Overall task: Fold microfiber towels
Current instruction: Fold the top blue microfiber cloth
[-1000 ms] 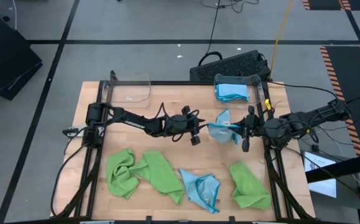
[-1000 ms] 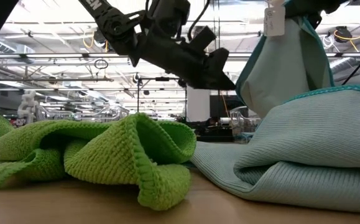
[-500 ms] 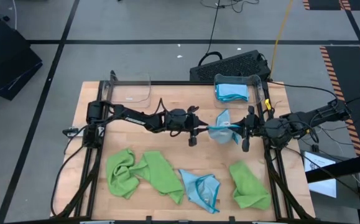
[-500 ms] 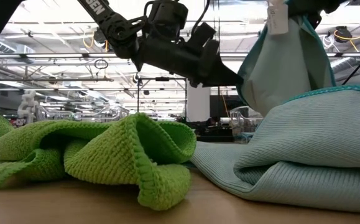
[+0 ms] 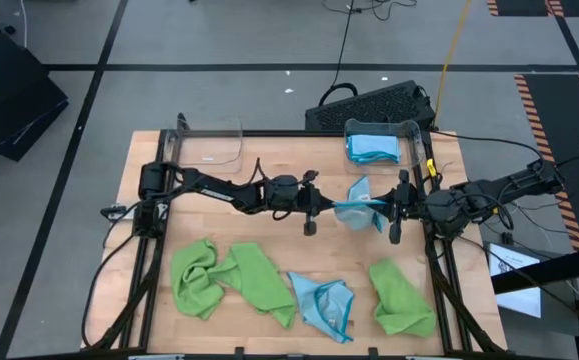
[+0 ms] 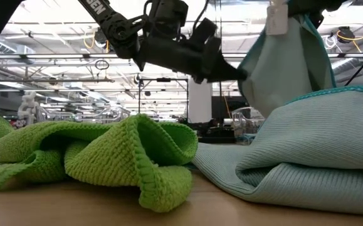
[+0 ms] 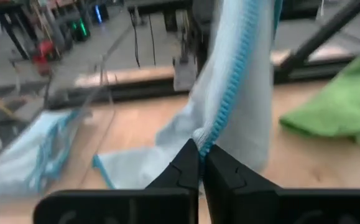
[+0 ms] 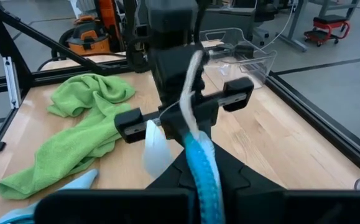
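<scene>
Above the middle of the surface (image 5: 149,330), a light blue towel (image 5: 359,207) hangs between both arms. The left hand (image 5: 334,208) pinches its teal edge, and the right hand (image 5: 382,208) is clamped on its other side.

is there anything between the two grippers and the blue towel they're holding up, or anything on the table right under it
Nothing visible stands between them: the left gripper and right gripper are both shut on the hanging blue towel, pinching its teal edge. The wood table below shows bare; the crumpled blue towel and green towels lie nearer the front edge.
</scene>
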